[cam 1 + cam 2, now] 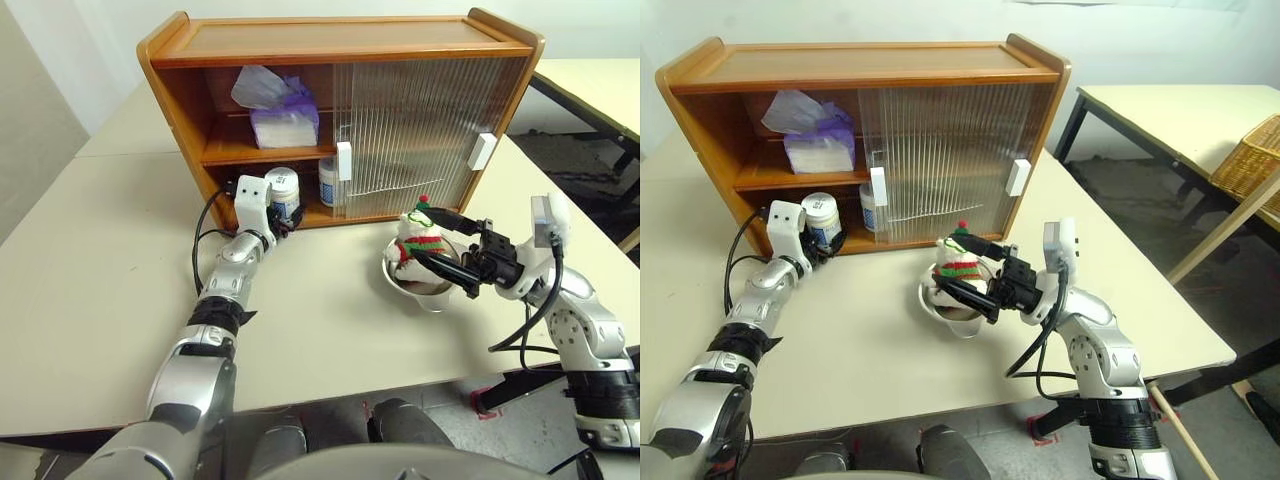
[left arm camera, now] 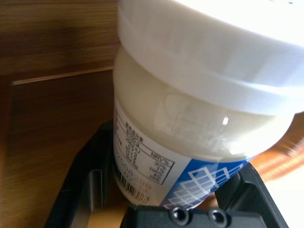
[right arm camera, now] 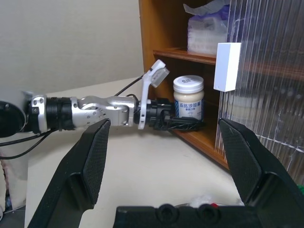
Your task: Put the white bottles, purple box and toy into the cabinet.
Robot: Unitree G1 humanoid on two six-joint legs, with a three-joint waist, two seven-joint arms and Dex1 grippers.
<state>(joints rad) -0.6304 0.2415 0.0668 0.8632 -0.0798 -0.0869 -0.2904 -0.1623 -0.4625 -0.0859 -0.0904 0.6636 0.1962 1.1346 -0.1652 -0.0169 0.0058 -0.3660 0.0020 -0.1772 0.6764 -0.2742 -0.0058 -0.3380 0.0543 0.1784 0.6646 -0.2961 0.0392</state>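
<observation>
Left gripper [image 1: 826,243] clamped on 1 upright white bottle [image 1: 283,192], seemingly at the cabinet [image 1: 190,150] lower shelf's lip; right gripper [image 1: 448,254] agape beside toy [image 1: 417,240].

A pale beige table [image 1: 90,300] is carrying everything. The cabinet [image 1: 340,50] is standing at its far side, left half open. The purple box [image 1: 284,122] is lying on the upper shelf; two white bottles are sitting on the lower shelf, one [image 1: 282,188] at the open front edge, the other [image 1: 327,182] partly behind the sliding door. A steel bowl [image 1: 430,295] is resting on the tabletop near right, with the toy [image 1: 418,240] sitting in it.
</observation>
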